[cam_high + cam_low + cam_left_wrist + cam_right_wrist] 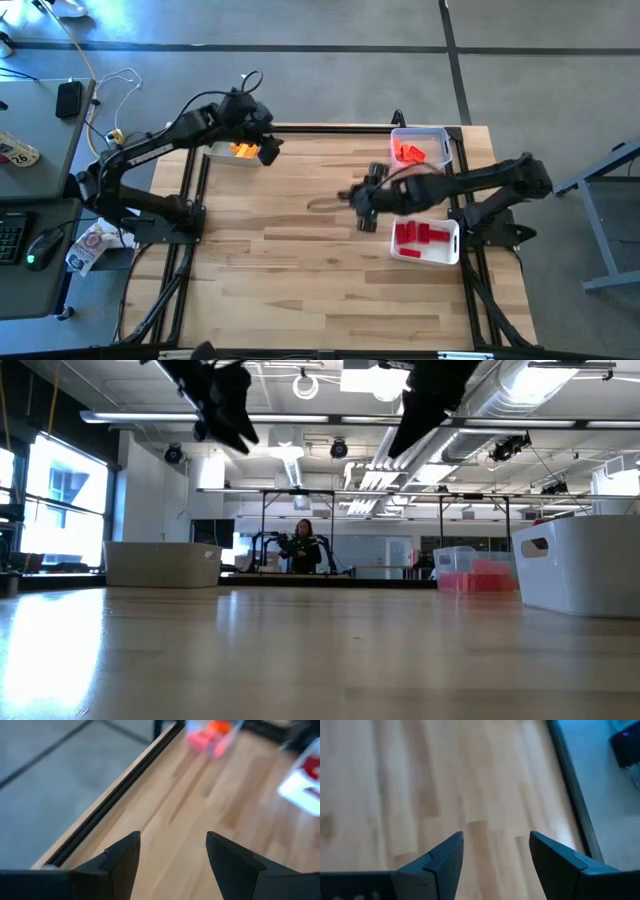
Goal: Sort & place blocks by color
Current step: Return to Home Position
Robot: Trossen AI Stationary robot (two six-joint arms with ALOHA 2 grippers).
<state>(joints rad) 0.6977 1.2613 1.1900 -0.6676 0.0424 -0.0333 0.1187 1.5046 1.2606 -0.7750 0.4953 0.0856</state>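
Yellow-orange blocks (243,150) lie in a white tray (222,156) at the far left of the table. Orange-red blocks (409,152) lie in a clear tray (440,140) at the far right, and red blocks (421,236) in a white tray (448,252) nearer on the right. My left gripper (268,150) hovers open beside the yellow-orange tray, holding nothing (172,837). My right gripper (354,200) hangs open over bare wood near the table's middle, left of the two right trays, also holding nothing (496,836). In the low view both grippers (230,410) (420,400) are high above the table.
The wooden table top (300,260) has free room across its middle and near half. A black rail (115,800) runs along the table's edge. A desk with a mouse and cables (50,110) stands left of the table. A person (303,545) shows far behind in the room.
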